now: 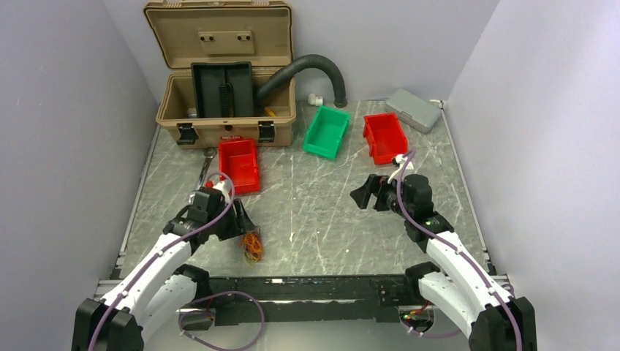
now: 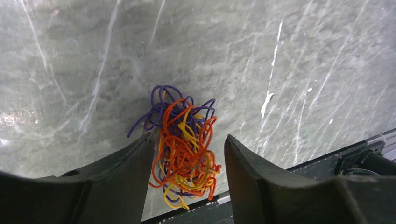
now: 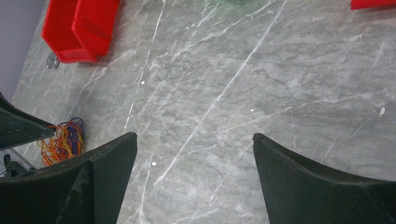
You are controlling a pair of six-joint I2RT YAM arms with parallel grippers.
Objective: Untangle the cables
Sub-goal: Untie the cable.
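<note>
Cables [image 1: 252,247]: 1 tight clump of thin orange, yellow and purple wires, on the table [image 1: 322,212] near its front edge, about 8 o'clock from table centre in the top view.

Left gripper [image 1: 237,221] is right over it. In the left wrist view the clump [image 2: 184,149] sits between the 2 fingers. Its long axis runs 12 to 6, along the fingers. Jaws are apart and not clamped: the 9 o'clock finger [image 2: 135,163] touches the wires, and the 3 o'clock finger shows a gap. Purple loops poke out past the tips at 12.

Right gripper [image 1: 369,194] is well apart from the clump, jaws wide, nothing between them. The clump lies at 8 o'clock from it.

The left arm is clearly nearer, so the grab is its job.

Nothing blocks the way. The red bin [image 1: 240,164] is at 12 from the clump, and the front rail [image 1: 307,281] is just beside it at 6. The green bin [image 1: 327,131], the second red bin [image 1: 384,137] and the tan case [image 1: 223,95] are far off.
</note>
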